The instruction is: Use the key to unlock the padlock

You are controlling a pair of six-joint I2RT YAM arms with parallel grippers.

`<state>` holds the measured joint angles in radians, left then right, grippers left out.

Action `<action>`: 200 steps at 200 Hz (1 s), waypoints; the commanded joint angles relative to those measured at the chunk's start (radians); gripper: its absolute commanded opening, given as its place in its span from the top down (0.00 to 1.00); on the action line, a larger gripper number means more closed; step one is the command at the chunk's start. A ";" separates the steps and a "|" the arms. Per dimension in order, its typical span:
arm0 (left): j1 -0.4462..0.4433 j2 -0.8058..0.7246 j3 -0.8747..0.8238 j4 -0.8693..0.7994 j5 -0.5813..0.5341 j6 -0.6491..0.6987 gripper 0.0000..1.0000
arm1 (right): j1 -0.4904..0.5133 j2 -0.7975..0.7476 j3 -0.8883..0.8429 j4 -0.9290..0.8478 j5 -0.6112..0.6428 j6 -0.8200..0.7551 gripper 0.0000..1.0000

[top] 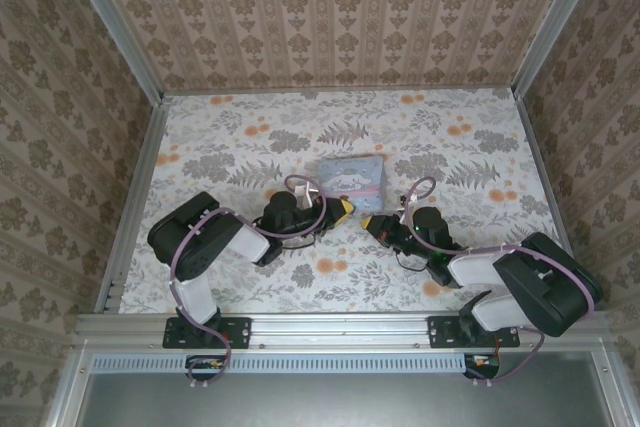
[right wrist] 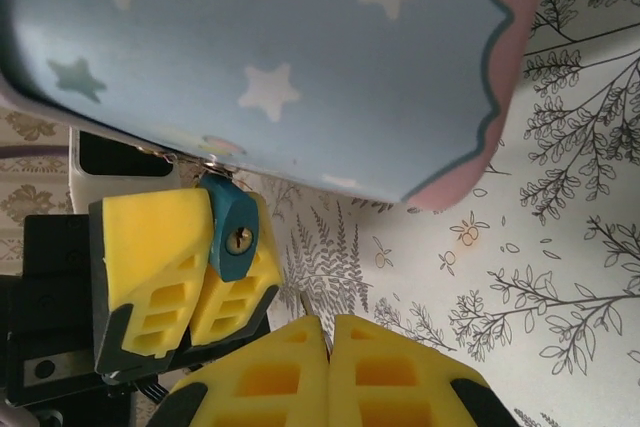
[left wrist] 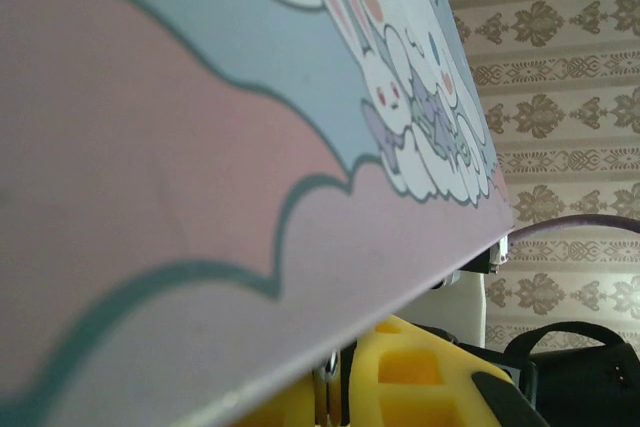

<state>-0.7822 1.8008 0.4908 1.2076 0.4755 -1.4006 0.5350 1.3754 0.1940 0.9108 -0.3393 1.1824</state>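
The right gripper (right wrist: 330,342) is pressing its two yellow ribbed fingers flat together at the bottom centre of the right wrist view. They are pinching one thin brownish metal key (right wrist: 304,304), whose sliver is poking up from their seam. Just up and left, the left gripper (right wrist: 205,247) is clamping one small teal-green squarish padlock (right wrist: 232,239) between its two yellow fingers. The padlock's round keyhole is facing the camera, near the key tip but apart from it. The padlock's metal top is meeting the lower edge of one pale blue-and-pink rectangular tin (right wrist: 280,47) printed with white stars and white cartoon animals.

From overhead, the tin is lying at the centre of the table (top: 250,137), and the two arms are meeting just below it. The table is wearing a white covering of grey leaves and orange flower blotches. Beige damask wallpaper (top: 340,17) is lining three walls, and an aluminium rail (top: 340,329) is running along the bottom.
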 commanded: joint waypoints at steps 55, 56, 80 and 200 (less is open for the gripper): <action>0.018 -0.010 -0.006 0.074 0.084 -0.025 1.00 | 0.006 0.008 0.014 0.066 0.015 -0.010 1.00; 0.019 -0.010 -0.006 0.074 0.085 -0.025 1.00 | 0.006 0.008 0.013 0.065 0.014 -0.011 1.00; 0.020 -0.010 -0.005 0.073 0.087 -0.027 1.00 | 0.006 0.008 0.015 0.065 0.019 -0.010 1.00; 0.018 -0.001 -0.012 0.074 0.077 -0.026 1.00 | 0.004 0.071 0.045 0.085 0.022 -0.001 1.00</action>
<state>-0.7696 1.8008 0.4847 1.2137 0.5320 -1.4151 0.5350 1.4330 0.2146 0.9478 -0.3351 1.1824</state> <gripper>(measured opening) 0.090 0.067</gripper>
